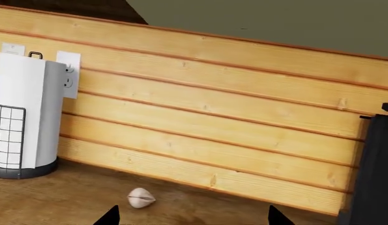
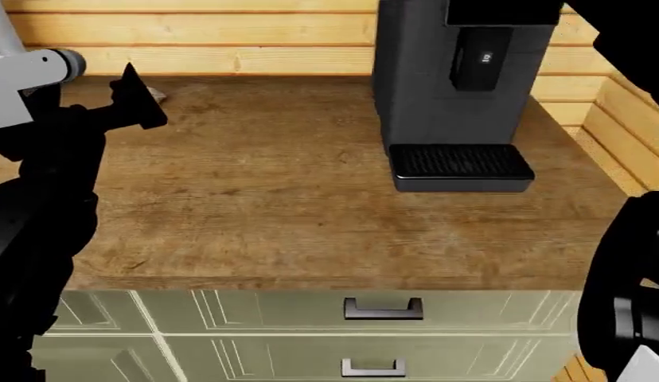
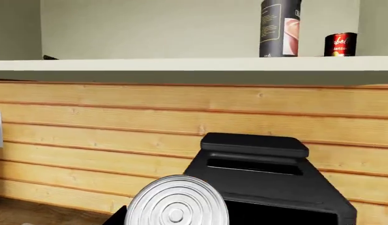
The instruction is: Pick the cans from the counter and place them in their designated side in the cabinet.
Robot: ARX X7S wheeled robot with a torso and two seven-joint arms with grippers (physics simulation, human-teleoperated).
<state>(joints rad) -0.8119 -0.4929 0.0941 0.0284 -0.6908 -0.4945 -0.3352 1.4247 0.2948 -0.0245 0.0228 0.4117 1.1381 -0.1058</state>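
Note:
In the right wrist view a tall dark grey can [image 3: 279, 28] with a reddish-white label and a short red can [image 3: 341, 44] stand upright on the pale cabinet shelf [image 3: 150, 64], at its right part. My right gripper [image 3: 176, 220] is shut on another can, of which only the round ribbed grey lid [image 3: 176, 206] shows, held below the shelf in front of the coffee machine. My left gripper [image 1: 194, 219] is open and empty, low over the brown counter [image 2: 266, 199] near the back wall. In the head view the left gripper [image 2: 133, 99] is at the far left.
A pale garlic bulb [image 1: 141, 198] lies on the counter just ahead of my left fingertips. A paper towel roll in a wire holder [image 1: 22, 122] stands by a wall outlet [image 1: 69, 75]. A black coffee machine [image 2: 457, 95] stands at the back right. Sage-green drawers [image 2: 383, 318] are below the counter.

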